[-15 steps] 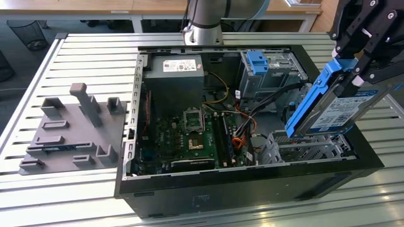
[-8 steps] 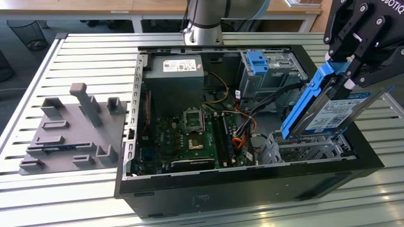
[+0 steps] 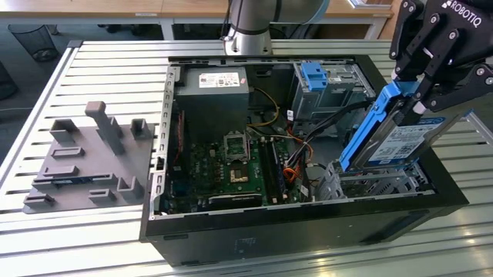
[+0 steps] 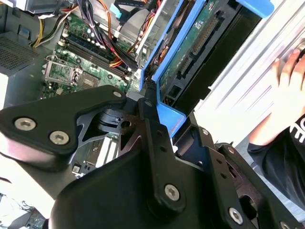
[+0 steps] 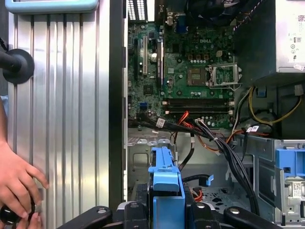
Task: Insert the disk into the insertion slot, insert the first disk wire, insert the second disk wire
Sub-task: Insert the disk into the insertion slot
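**Disk** (image 3: 400, 141): silver drive in a blue caddy, steeply tilted, almost on end. The black jaws are closed on the caddy's upper end, one on each flat side. In the second wrist view its green circuit-board face (image 4: 190, 52) shows.
**Location:** the lower end is at the mouth of the insertion slot (image 3: 373, 183), a perforated silver cage in the open computer case (image 3: 308, 214), at the exterior view's right. How far it has entered cannot be told.
**Also present:** motherboard (image 3: 231, 167); taller grey cage with blue latch (image 3: 327, 86); grey fixture block (image 3: 85, 156) on the slatted table (image 3: 100, 69); a person's hand (image 5: 16, 183) beside the case.
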Controlling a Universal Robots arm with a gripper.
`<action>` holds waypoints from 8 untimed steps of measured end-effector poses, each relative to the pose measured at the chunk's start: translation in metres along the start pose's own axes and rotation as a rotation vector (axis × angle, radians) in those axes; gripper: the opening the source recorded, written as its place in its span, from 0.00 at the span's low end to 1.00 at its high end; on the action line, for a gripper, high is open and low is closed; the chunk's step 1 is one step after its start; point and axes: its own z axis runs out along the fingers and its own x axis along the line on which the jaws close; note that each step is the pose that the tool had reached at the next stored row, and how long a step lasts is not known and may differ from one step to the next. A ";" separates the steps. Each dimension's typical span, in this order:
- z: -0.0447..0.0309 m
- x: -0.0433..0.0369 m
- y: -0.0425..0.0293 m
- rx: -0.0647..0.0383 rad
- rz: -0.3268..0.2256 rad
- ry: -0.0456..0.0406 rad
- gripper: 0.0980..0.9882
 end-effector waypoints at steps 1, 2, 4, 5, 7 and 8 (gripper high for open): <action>0.0008 -0.0003 0.0000 0.000 0.000 -0.0002 0.30; 0.0016 -0.0007 0.0000 0.000 0.001 -0.0001 0.30; 0.0030 -0.0015 0.0000 0.000 0.002 0.0000 0.30; 0.0037 -0.0017 0.0000 0.000 0.002 -0.0001 0.30; 0.0050 -0.0018 0.0000 0.000 0.003 -0.0003 0.30; 0.0054 -0.0019 -0.0001 0.000 0.003 -0.0003 0.30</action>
